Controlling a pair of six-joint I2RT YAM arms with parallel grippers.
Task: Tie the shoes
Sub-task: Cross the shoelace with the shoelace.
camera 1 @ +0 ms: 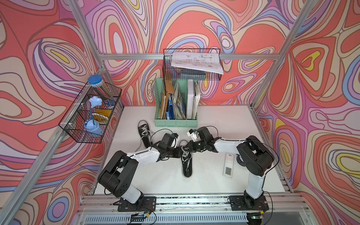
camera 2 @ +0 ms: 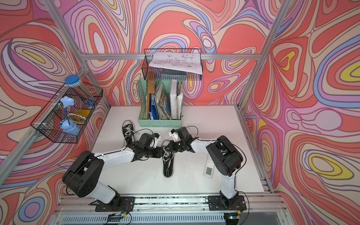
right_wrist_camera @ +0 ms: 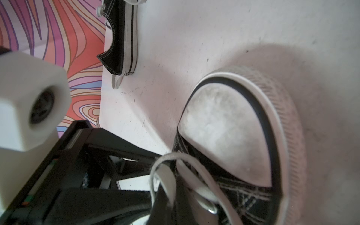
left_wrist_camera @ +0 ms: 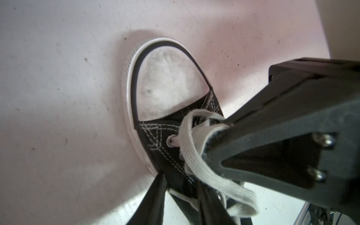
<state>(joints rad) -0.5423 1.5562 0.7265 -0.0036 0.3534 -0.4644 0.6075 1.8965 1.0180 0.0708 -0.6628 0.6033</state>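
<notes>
On the white table both arms reach in to the middle, the left arm from the front left and the right arm from the front right.

Against the back edge stands a green file organizer, packed full. A wire basket hangs above it and carries a printed sheet. A second wire basket is fixed at the left side and holds a blue-lidded jar among small items.

Shoes:
- **Centre shoe**: black canvas with white sole trim. It lies lengthwise at mid-table between the two arms, its far half under the grippers. In the left wrist view its toe cap reads pale and scuffed.
- **Second shoe**: lies to the left of the centre shoe, near the organizer's front left corner. It is partly covered by the left arm and well apart from both grippers.

A white remote control lies right of the centre shoe, beside the right arm.

Grippers, which sit just beside each other over the lacing:
- **Right gripper**: jaws pressed together, pinching the white lace just above an eyelet.
- **Left gripper**: jaws stand parted. The shoe's canvas shows in the gap between its fingers. Whether they bear on the lace cannot be determined.
</notes>
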